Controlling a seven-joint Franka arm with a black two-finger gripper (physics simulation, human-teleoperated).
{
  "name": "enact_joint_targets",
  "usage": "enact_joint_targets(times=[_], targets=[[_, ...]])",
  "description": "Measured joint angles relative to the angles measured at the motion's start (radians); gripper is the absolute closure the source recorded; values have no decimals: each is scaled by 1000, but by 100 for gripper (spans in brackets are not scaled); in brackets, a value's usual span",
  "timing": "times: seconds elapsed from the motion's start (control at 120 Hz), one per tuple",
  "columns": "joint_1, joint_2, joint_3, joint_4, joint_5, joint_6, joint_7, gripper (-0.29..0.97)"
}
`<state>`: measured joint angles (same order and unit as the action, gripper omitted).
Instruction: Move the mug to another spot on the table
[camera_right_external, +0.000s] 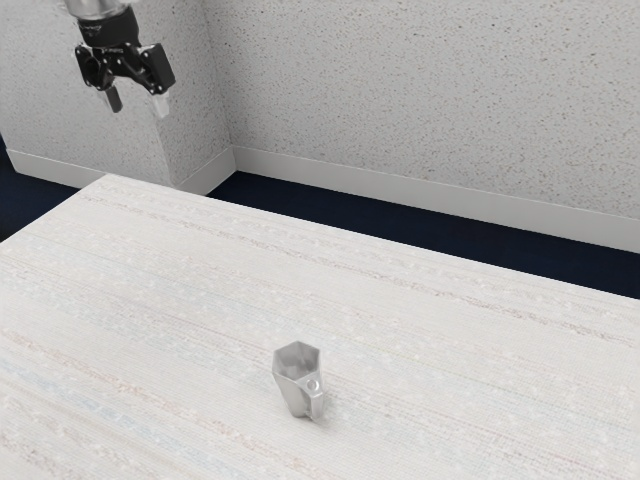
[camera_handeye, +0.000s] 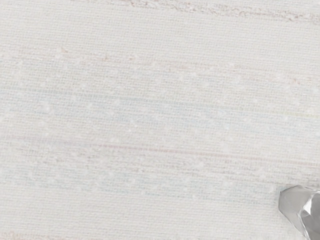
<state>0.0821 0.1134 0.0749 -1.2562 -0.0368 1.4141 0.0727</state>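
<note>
At the exterior view's upper left, my pincer (camera_right_external: 137, 102) is hanging high above the far corner of the table (camera_right_external: 150, 300), its two fingers spread apart and pinching nothing. In the exterior view's lower middle, the grey faceted mug (camera_right_external: 298, 380) is standing upright on the pale table, near the front edge and well apart from the pincer. In the wrist view I am looking down on the table's streaked surface, with part of the mug showing off to one side of my hand.

Plain sim room, speckled grey walls (camera_right_external: 450, 80) w/ white baseboard (camera_right_external: 450, 197), navy floor (camera_right_external: 450, 235), pale wood-grain table (camera_right_external: 150, 300)
</note>
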Motion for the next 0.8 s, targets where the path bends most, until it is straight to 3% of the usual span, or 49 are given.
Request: enact_joint_targets(times=[0.183, 0.267, 0.367, 0.567, 0.8], targets=[[-2, -24, -64, -13, 27, -17, 23, 0], [33, -37, -129, -48, 45, -15, 30, 0], [11, -16, -193, -77, 54, 15, 37, 0], [0, 5, -278, -283, 19, 114, -35, 0], [-50, -4, -301, -545, -112, 302, -229, 0]])
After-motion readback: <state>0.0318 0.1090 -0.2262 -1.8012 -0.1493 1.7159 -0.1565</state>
